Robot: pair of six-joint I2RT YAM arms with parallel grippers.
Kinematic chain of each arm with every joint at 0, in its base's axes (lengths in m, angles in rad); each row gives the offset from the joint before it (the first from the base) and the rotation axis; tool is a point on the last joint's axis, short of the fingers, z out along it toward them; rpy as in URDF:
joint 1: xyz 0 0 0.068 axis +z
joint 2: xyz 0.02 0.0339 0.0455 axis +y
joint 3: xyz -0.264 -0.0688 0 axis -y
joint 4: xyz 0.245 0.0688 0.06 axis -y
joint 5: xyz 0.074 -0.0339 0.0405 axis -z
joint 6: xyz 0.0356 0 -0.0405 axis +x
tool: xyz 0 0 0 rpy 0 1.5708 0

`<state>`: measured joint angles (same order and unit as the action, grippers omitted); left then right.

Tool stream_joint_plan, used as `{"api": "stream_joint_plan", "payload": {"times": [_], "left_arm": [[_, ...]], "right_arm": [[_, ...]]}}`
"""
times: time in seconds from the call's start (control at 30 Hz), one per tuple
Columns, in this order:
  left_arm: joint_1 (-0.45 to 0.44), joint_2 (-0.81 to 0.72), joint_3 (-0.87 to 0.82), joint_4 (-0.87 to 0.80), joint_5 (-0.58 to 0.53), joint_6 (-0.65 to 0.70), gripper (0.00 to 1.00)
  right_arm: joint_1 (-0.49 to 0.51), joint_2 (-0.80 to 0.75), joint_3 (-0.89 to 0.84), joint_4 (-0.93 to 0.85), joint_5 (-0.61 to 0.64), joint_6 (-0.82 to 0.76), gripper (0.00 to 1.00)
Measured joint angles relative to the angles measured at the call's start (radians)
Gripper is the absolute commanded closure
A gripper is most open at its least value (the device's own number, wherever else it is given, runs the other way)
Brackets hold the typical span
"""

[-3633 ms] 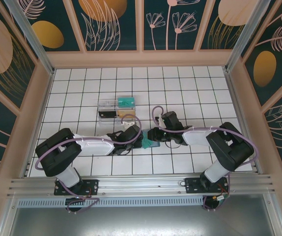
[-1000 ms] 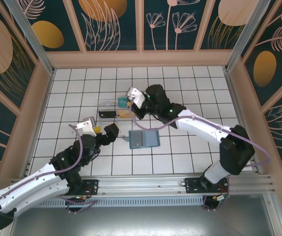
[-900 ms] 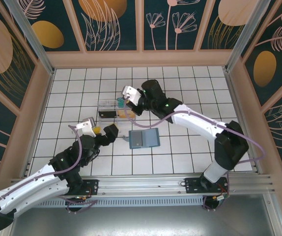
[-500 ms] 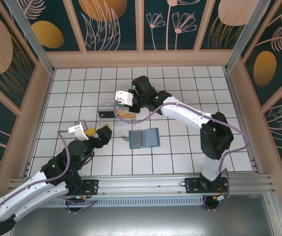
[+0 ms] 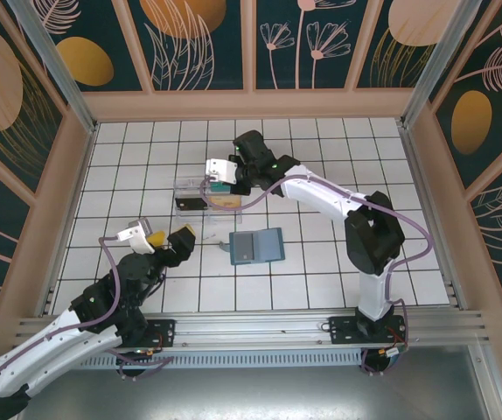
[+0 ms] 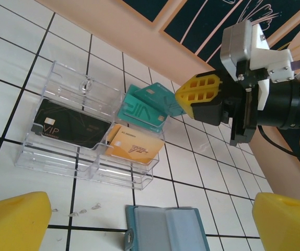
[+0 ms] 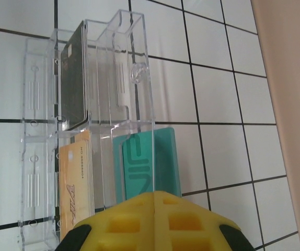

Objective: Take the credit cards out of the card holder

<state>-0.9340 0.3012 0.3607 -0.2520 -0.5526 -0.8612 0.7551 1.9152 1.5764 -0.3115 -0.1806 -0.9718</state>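
Reaching across the white tiled surface (image 5: 321,289), the right end effector (image 6: 186,98) is closed tight. The edge of a teal card (image 6: 161,98) runs into its yellow tips, so the card looks pinched there, tilted over the rear slot of a clear box (image 6: 61,89). A second teal card (image 6: 138,112) already lies in that slot. An orange card (image 6: 134,146) lies in the slot just in front, and a black card (image 6: 69,125) fills the compartment at nine o'clock of them. The left end effector (image 5: 170,238) hangs wide open and empty, at nine o'clock of the card holder (image 5: 257,247).

The card holder lies opened flat near the middle of the surface, with the clear box at about eleven o'clock of it, near but apart. Whether any cards remain in its pockets cannot be told.

Judging by their look, the credit cards are light, thin, stiff and slick. A pinch on both faces near a short edge should suit them; a loose hold may let one slide. The holder is soft and light and may lift or drag when a card is pulled, so pressing one half down should help.

Compared with one second earlier, the right arm has swung further toward nine o'clock over the box, and the left arm has drawn back toward seven o'clock. A few seconds before that, both end effectors met at the holder — which has stayed put over the last second.
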Motion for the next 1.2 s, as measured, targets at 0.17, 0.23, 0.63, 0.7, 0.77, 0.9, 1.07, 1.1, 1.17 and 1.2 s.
{"api": "stream_joint_plan", "payload": {"times": [0.17,0.23,0.63,0.7,0.77,0.9,1.07,1.1,1.17,1.2], "left_arm": [[0.000,0.000,0.000,-0.007,-0.007,0.000,0.01],[0.000,0.000,0.000,-0.007,-0.007,0.000,0.01],[0.000,0.000,-0.004,-0.008,-0.010,0.000,0.01],[0.000,0.000,-0.007,-0.008,-0.011,0.000,0.01],[0.000,0.000,-0.008,-0.011,-0.010,0.000,0.01],[0.000,0.000,-0.009,-0.014,-0.011,0.000,0.01],[0.000,0.000,-0.011,-0.014,-0.011,0.000,0.01],[0.000,0.000,-0.013,-0.014,-0.012,0.000,0.01],[0.000,0.000,-0.014,-0.014,-0.014,0.000,0.01],[0.000,0.000,-0.014,-0.014,-0.014,0.000,0.01]], "right_arm": [[-0.010,0.014,0.001,-0.004,-0.003,0.000,1.00],[-0.010,0.018,0.002,-0.004,-0.003,0.000,1.00],[-0.007,0.039,0.037,-0.014,-0.030,-0.003,1.00],[-0.007,0.039,0.039,-0.019,-0.030,-0.002,1.00],[-0.007,0.040,0.039,-0.021,-0.030,-0.003,1.00],[-0.007,0.052,0.039,-0.025,-0.029,-0.008,1.00],[-0.007,0.054,0.038,-0.033,-0.029,-0.016,1.00],[-0.007,0.054,0.037,-0.033,-0.028,-0.017,1.00],[-0.007,0.054,0.034,-0.032,-0.025,-0.016,0.74],[-0.007,0.054,0.033,-0.031,-0.024,-0.015,0.68]]}}
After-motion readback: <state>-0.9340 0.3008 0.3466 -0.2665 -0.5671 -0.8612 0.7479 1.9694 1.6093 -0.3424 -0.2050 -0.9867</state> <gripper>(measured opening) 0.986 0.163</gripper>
